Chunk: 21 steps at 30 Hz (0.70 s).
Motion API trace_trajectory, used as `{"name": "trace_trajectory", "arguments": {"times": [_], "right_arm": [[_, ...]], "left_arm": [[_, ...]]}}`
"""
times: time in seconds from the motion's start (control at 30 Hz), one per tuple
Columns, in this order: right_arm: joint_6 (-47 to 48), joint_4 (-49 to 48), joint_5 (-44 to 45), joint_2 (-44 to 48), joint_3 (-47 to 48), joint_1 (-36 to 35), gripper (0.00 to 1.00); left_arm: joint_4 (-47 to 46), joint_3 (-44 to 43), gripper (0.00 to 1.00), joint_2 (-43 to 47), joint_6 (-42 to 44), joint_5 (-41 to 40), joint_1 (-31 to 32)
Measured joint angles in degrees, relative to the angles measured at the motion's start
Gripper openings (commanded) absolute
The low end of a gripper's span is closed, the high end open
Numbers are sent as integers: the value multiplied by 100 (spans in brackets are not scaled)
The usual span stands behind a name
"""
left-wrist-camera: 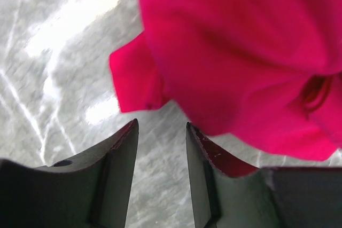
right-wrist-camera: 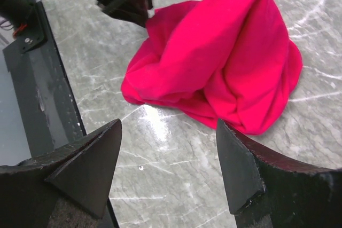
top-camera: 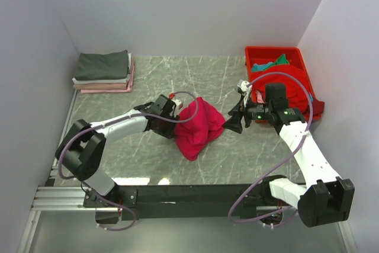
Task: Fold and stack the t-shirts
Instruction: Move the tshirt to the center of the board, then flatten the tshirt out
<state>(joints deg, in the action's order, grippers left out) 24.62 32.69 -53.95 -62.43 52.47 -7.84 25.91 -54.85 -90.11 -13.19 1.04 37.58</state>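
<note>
Looking through your left wrist camera, you find the left jaws drawn to a narrow gap. Only bare tabletop [left-wrist-camera: 53,52] shows between their dark, wedge-shaped fingers [left-wrist-camera: 120,158], so they hold nothing. Just past their tips lies the crimson-pink t-shirt [left-wrist-camera: 240,52], soft matte cloth with a small squared flap poking out toward the left finger. You cannot tell from here whether the right finger touches the cloth.

Your right jaws stand wide, nothing between them. The same t-shirt [right-wrist-camera: 219,62] sits ahead of them and apart, bunched into a peaked, tent-like heap with deep rounded folds.

From above, the t-shirt [top-camera: 198,127] lies crumpled between the two pairs of jaws, close against the left pair and a little way from the right pair. The tabletop [top-camera: 207,75] is glossy grey stone-patterned with pale veins and bright glare patches.

Behind your right jaws is a rigid red plastic bin [top-camera: 275,51]. It holds a teal-green shirt [top-camera: 269,63], and a red shirt [top-camera: 287,81] spills over its near rim.

Well behind your left jaws, in the far corner, rests a flat stack of folded shirts [top-camera: 103,72]: dark grey on top, then white, then pale pink.
</note>
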Motion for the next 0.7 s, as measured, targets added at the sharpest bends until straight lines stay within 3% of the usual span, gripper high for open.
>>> {"name": "trace_trajectory", "arguments": {"times": [0.13,0.23,0.27,0.37,0.57,0.7], "right_arm": [[168,114,-269,0,0,0,77],[531,367,-557,0,4,0,77],[656,483,-632,0,7,-4,77],[1263,940,-868,-31,31,-92,77],[2658,1659,-927,-118,0,-940,75],[2710,1311,-498,-46,-387,-1838,74]], "left_arm": [[7,-219,41,-330,-4,-160,107],[35,-426,27,-656,-11,-334,184],[55,-490,16,-754,-20,-411,210],[96,-570,1,-896,-31,-590,267],[168,-573,1,-693,-85,-802,317],[164,-498,1,55,-127,-837,321]]}}
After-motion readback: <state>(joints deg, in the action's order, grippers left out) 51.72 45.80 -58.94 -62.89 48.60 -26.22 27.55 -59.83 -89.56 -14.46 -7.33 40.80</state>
